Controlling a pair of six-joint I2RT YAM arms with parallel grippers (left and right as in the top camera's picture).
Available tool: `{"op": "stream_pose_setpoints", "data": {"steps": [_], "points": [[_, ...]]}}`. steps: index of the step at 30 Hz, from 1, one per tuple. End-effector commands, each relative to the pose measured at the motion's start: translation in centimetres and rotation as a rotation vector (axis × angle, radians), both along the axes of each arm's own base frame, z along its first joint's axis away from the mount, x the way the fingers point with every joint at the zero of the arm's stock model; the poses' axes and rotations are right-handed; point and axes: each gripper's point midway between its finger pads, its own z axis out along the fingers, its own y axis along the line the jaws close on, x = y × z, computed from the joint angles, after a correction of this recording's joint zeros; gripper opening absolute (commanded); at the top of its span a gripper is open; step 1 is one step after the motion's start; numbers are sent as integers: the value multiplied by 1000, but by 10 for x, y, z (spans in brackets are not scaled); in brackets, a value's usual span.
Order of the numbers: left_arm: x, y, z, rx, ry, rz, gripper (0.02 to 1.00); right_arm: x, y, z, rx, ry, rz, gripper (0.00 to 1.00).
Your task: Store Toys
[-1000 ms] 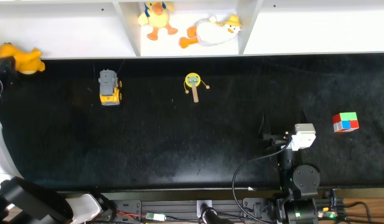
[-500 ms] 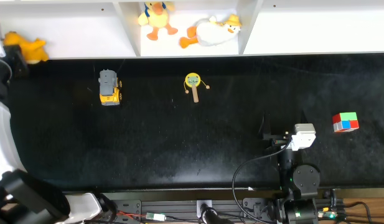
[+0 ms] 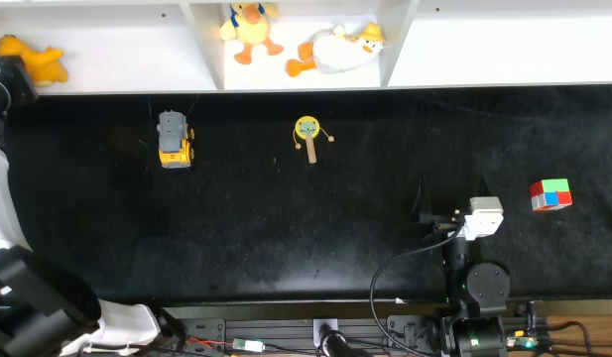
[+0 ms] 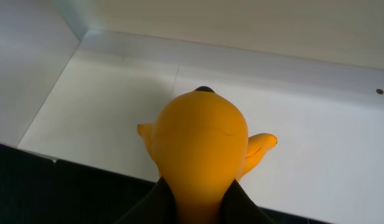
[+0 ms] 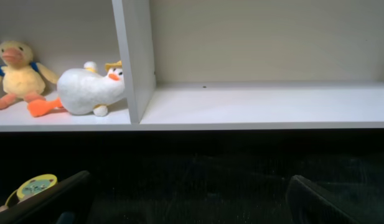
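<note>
Top view shows the left arm standing at the left edge and stretched far up along it, so that the left gripper [image 3: 15,79] arrives at the front of the white shelf [image 3: 117,59], at its left compartment. The fingers are closed on an orange plush toy [image 3: 28,58]. In the left wrist view the two dark fingers [image 4: 155,205] press the lower part of the toy from both sides, and the round body of the toy stands out ahead of them, over the white floor of the left compartment, just past its front edge. Whether the toy touches the floor, I cannot tell.

The right arm is folded near its base at the near right side of the black table [image 3: 286,228]. The right gripper [image 3: 452,196] points toward the far shelf, well above the table, with fingers spread wide and nothing between them; the right wrist view has one finger at each bottom corner.

On the table lie a yellow truck [image 3: 174,139] at the far left, a small rattle drum [image 3: 307,134] near the far middle, and a colour cube [image 3: 550,194] at the right. In the middle compartment a yellow duck [image 3: 249,25] sits beside a white duck [image 3: 335,50], which lies on its side.
</note>
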Motion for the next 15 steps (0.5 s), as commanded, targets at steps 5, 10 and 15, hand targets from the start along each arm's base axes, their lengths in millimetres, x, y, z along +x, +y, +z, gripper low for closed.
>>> {"op": "stream_pose_setpoints", "data": {"steps": [5,10,15], "points": [[17,-1,-2,-8,-11,-12,191,0,-2,-3,4,-1,-9,996],[25,-4,-9,-7,-9,-24,213,0,-2,-3,4,-1,-9,993],[32,-7,-19,-13,0,-35,213,0,-2,-3,4,-1,-9,996]]}}
